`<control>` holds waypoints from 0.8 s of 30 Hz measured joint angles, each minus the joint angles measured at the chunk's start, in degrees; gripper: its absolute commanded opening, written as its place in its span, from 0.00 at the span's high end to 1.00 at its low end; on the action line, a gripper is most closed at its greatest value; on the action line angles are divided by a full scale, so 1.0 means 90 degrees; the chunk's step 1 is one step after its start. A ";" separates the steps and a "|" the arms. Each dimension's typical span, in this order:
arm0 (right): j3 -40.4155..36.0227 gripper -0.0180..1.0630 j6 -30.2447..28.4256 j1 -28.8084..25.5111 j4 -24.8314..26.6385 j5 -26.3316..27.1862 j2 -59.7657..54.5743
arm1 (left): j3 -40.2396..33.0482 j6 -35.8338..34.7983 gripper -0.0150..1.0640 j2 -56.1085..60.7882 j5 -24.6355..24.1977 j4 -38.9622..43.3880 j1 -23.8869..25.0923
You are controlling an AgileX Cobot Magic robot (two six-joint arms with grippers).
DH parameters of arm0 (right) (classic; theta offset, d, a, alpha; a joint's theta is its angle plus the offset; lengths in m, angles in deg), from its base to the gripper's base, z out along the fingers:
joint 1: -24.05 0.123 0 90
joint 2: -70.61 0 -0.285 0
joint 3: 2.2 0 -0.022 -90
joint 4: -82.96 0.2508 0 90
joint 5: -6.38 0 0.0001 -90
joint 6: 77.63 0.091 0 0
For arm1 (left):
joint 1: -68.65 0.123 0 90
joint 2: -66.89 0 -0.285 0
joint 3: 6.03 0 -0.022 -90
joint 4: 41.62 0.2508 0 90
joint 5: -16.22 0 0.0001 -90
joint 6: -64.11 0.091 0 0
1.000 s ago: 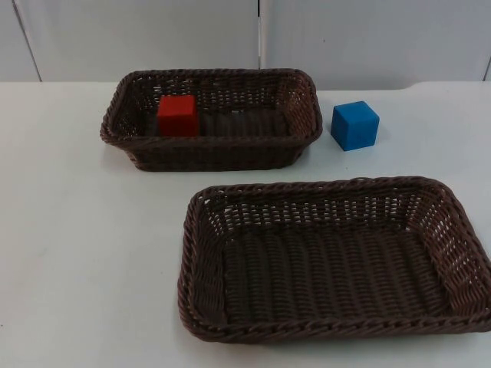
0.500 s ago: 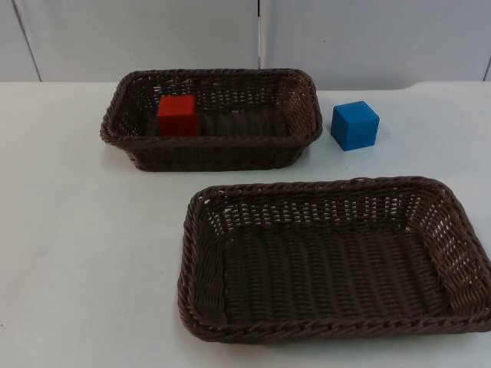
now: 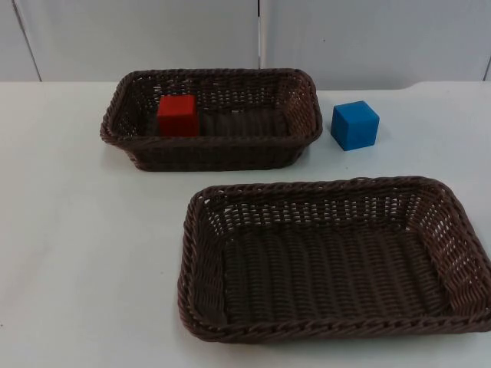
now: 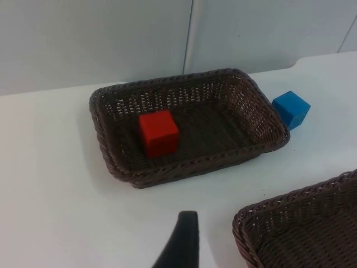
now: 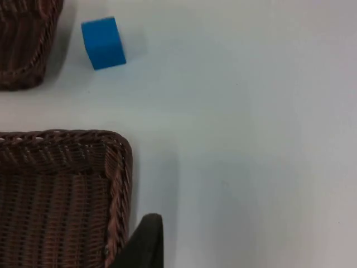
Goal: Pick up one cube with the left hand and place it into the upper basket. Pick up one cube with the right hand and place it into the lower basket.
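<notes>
The red cube [image 3: 178, 115] lies inside the upper basket [image 3: 212, 157], towards its left end. The blue cube [image 3: 355, 125] stands on the white table [image 3: 77, 253] just beside that basket's right end, apart from it. The lower basket [image 3: 201, 264] sits nearer than the upper basket, holding nothing. For the left gripper [image 4: 179, 245] and right gripper [image 5: 142, 240], one black fingertip each is visible, so I cannot tell how the jaws stand

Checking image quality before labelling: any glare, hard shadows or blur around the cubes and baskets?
Top view: even light, no glare, red cube and blue cube sharp. Left wrist view: soft shadow under the upper basket. Right wrist view: faint shadow beside the lower basket; fingertip slightly soft.
</notes>
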 measured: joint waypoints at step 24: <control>0.2097 0.01 -0.0591 0.0332 0.0003 0.1089 -0.5139 | 0.0000 0.0000 0.24 0.0000 -0.0011 0.0000 0.0000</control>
